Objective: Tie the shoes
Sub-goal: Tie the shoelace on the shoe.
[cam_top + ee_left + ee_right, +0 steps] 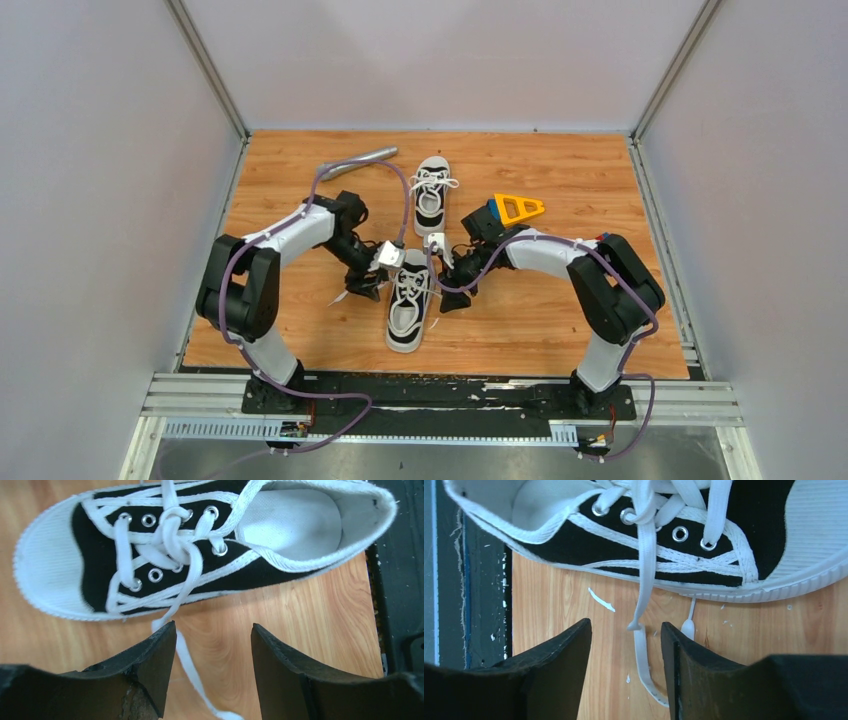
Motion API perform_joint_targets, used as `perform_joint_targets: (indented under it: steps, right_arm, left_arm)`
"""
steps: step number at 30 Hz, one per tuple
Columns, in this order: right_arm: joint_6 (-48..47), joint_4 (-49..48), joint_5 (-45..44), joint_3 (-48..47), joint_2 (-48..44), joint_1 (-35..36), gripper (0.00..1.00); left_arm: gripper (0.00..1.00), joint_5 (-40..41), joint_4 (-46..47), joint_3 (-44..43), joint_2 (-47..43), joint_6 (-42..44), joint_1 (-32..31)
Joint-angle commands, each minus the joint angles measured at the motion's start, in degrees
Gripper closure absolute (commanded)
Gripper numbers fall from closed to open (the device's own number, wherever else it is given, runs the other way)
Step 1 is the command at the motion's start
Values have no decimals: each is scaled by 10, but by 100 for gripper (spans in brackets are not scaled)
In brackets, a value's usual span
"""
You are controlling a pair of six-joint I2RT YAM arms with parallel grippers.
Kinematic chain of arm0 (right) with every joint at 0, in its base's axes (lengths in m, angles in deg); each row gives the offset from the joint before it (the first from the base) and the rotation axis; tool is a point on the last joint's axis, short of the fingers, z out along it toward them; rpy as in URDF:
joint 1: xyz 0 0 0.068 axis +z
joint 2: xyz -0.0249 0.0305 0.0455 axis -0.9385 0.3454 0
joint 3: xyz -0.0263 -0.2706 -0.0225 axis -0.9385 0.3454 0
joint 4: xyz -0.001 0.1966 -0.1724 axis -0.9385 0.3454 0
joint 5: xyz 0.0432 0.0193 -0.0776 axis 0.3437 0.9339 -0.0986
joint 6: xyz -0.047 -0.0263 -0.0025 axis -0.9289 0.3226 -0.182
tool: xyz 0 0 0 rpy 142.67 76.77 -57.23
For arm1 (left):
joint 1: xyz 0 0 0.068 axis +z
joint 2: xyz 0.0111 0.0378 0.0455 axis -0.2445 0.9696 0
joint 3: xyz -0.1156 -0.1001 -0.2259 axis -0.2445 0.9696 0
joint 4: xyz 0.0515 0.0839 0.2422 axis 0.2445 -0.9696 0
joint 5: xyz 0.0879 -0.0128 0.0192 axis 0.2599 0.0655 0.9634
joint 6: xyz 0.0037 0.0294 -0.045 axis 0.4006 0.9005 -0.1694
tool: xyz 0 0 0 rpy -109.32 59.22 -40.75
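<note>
The nearer black-and-white canvas sneaker [405, 305] lies lengthwise between the left gripper [212, 627] and the right gripper [625, 625], both spread.

It sits by the middle of the wooden worktop's [560, 310] near edge, heel toward that edge and toe toward the far edge. The left gripper is just off the sneaker's left side and holds nothing; a flat white lace tail [190, 670] lies on the wood between its fingers. The right gripper is equally near on the right side, spread around the other lace tail [640, 650]. Each tail runs outward across the sneaker's long axis, so each arm can probably close on its own tail. The second sneaker [432, 190] lies well beyond, toward the far edge.
</note>
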Motion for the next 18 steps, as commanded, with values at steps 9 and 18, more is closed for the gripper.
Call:
perform_joint_targets:
  steps: [9, 18]
  right_arm:
    - [56, -19, -77, -30, 10, 8, 59]
    - [54, -6, -72, -36, 7, 8, 64]
  left_arm:
    - [38, 69, 222, 70, -42, -143, -38]
    - [35, 71, 181, 70, -101, -95, -29]
